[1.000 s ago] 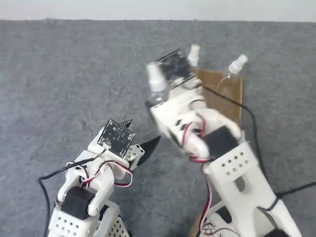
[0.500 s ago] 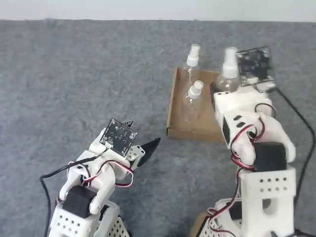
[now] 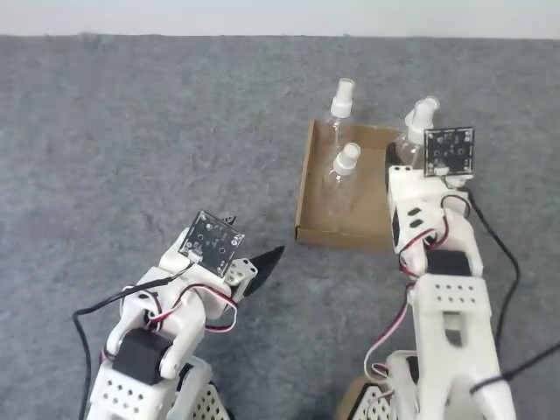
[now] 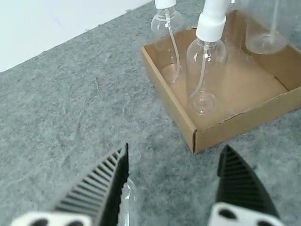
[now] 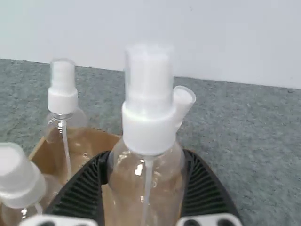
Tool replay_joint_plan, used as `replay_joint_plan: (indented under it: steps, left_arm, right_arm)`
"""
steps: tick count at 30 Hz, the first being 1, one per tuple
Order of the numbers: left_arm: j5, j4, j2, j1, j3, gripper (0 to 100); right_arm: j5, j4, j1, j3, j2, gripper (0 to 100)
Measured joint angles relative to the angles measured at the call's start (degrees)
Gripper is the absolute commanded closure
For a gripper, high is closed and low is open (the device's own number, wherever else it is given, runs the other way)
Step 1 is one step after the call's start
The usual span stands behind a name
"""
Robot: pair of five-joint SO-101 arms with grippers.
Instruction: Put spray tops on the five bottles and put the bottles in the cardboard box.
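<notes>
R end effector (image 5: 143, 188) clenched on clear round plastic bottle (image 5: 146, 155) w/ white spray top, roughly upright at cardboard box (image 3: 306, 188) far corner, prob. for set-down inside | far bottle (image 3: 337, 122) & near bottle (image 3: 341, 179) stood capped in box | L end effector (image 4: 176, 155) released, ribbed jaws apart over grey felt-like bench (image 3: 131, 131)

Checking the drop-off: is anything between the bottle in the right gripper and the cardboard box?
Nothing visible does. The right gripper holds the bottle at the cardboard box; other bottles stand beside it.
</notes>
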Motion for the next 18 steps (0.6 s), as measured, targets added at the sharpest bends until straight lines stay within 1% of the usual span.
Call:
replay_joint_plan:
  steps: [6,18]
  left_arm:
    - [0.0,0.0,0.0,0.0,0.0,72]
    - [0.0,0.0,0.0,0.0,0.0,72]
  right_arm:
    - [-3.8,-7.9,0.1,0.0,8.7,99.3]
    - [-4.3,-22.1,0.3,6.2,16.5,99.3]
